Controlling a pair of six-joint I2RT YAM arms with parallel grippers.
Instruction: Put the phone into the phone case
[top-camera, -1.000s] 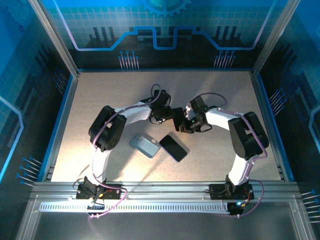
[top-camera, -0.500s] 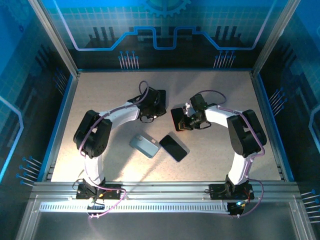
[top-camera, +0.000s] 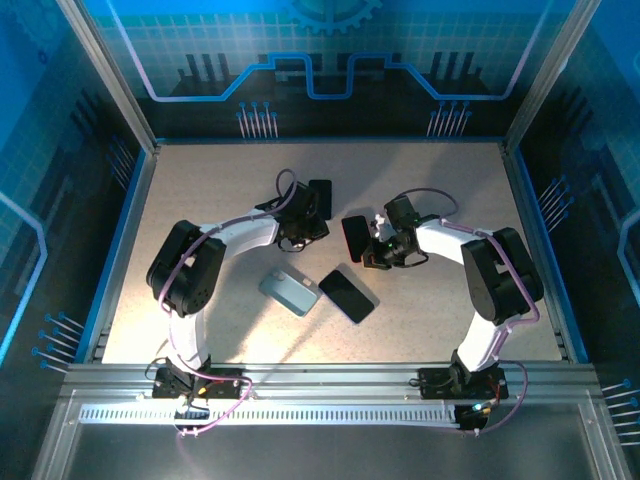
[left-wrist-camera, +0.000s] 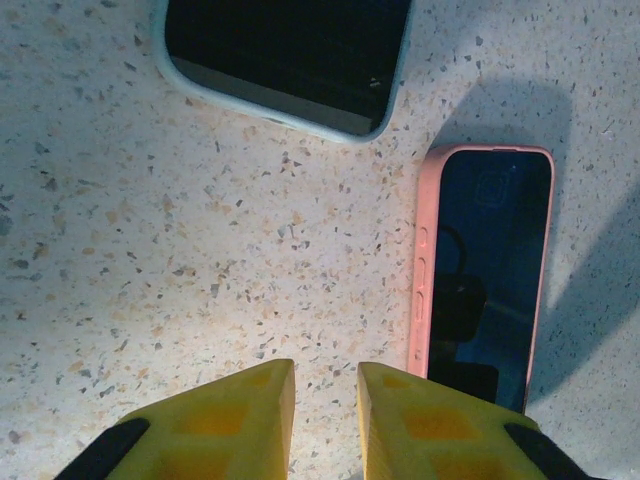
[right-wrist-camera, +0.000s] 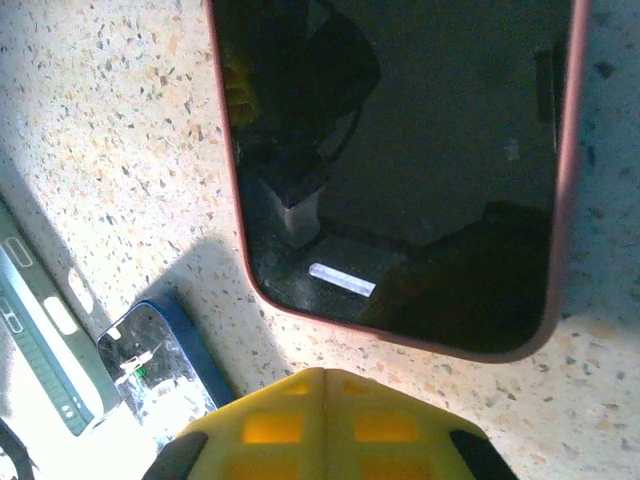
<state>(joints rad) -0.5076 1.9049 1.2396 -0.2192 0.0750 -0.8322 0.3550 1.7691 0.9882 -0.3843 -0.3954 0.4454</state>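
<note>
The pink-rimmed phone (right-wrist-camera: 400, 170) lies flat on the worktop (left-wrist-camera: 180, 260), just ahead of the right claw (right-wrist-camera: 325, 420), whose jaws are pressed together on nothing. The left claw (left-wrist-camera: 325, 420), jaws a sliver apart and empty, has the phone ahead to its right and a teal-rimmed item (left-wrist-camera: 290, 60) farther ahead. A nudge from closed tips would likely skid the phone away, and the two claws are near enough to collide.

The phone (top-camera: 347, 295) is black with a dark screen and lies flat and diagonal on the table (top-camera: 200, 180), in its near middle part. The phone case (top-camera: 289, 292) is grey-blue with rounded corners and also lies flat, just beside the phone on its left. The phone is not in the case.
</note>
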